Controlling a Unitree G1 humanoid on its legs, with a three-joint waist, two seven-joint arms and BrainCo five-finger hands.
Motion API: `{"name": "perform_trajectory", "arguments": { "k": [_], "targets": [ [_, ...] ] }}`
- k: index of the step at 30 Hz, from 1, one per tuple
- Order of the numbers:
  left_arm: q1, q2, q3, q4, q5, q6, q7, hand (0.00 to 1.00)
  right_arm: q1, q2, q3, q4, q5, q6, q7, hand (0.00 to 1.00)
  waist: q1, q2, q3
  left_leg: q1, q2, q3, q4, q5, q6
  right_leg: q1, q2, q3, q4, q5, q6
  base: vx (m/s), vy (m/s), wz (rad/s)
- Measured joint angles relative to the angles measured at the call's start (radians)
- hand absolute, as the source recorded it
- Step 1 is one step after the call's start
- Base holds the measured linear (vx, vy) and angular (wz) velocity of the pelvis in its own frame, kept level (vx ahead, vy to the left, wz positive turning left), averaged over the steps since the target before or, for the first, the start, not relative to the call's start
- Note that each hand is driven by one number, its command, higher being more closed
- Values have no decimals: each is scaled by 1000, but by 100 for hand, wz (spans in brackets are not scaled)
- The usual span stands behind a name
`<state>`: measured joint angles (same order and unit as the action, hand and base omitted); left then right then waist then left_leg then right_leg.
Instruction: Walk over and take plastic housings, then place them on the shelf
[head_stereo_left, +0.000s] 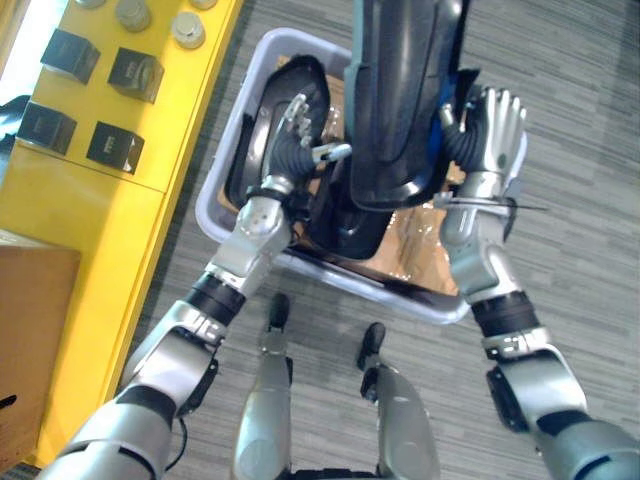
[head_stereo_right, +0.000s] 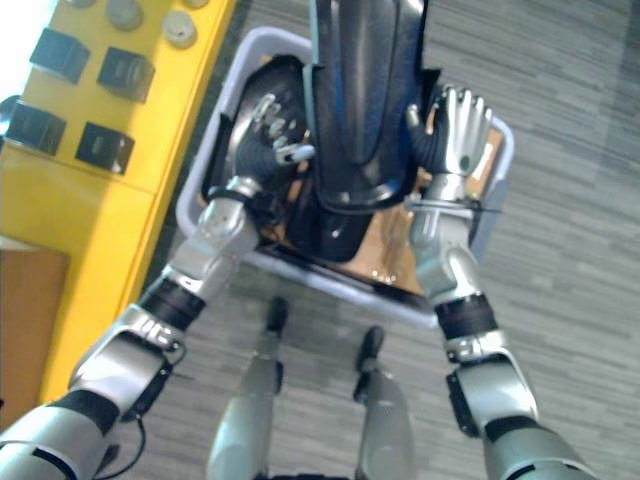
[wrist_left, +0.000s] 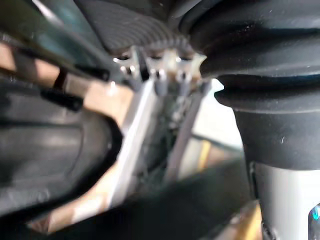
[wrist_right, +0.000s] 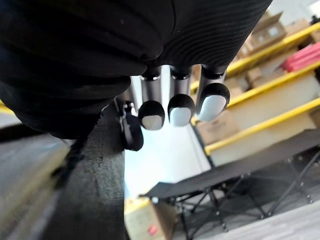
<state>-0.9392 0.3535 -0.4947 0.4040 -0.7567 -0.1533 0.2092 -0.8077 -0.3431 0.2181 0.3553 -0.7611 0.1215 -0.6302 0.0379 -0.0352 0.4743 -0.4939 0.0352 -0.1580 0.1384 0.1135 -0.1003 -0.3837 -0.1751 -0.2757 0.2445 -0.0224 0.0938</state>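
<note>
**Housing held over the bin, left grip next**

The yellow shelf (head_stereo_left: 175, 140) lies at the left, with black boxes (head_stereo_left: 135, 72) on it. The left hand (head_stereo_left: 295, 120) is open beside one side of the housing (head_stereo_left: 395, 110). The right hand (head_stereo_left: 497, 125) holds it on the other side, flat and unclenched. The housing, a long, dark, glossy shell with a raised rim, hangs upright between them above the bin (head_stereo_left: 225, 205). The take isn't done yet. The next move is probably a grip with the left hand, as the right lets go.
</note>
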Motion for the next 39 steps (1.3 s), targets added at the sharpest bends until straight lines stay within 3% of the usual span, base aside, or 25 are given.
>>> {"name": "perform_trajectory", "arguments": {
  "k": [17,27,33,34,39],
  "targets": [
    [46,33,-3,-52,-94,-19,-37,0,-1,0,39,55,0,-7,21,100,0,1,0,-1,-5,1,-1,0,0,-2,-2,0,1,0,0,0,0,0],
    [47,-1,-35,-44,147,9,14,0,-1,59,-1,55,0,0,17,100,2,2,0,-3,-10,1,3,0,0,-2,-6,0,1,0,0,0,0,0],
    [48,-62,-28,23,188,25,64,0,8,111,-12,52,1,8,12,100,4,11,-1,-4,-10,0,5,0,0,-2,-6,0,2,0,0,0,0,0],
    [48,-72,-27,30,189,25,76,100,19,119,-11,51,2,8,4,100,6,18,-1,-3,-11,0,5,0,0,0,-7,1,2,0,0,0,0,0],
    [57,-96,-1,32,194,27,123,100,87,144,14,42,25,8,-19,100,7,33,-4,1,-8,3,4,0,0,2,-5,3,2,0,0,0,0,-1]
  ]
}}
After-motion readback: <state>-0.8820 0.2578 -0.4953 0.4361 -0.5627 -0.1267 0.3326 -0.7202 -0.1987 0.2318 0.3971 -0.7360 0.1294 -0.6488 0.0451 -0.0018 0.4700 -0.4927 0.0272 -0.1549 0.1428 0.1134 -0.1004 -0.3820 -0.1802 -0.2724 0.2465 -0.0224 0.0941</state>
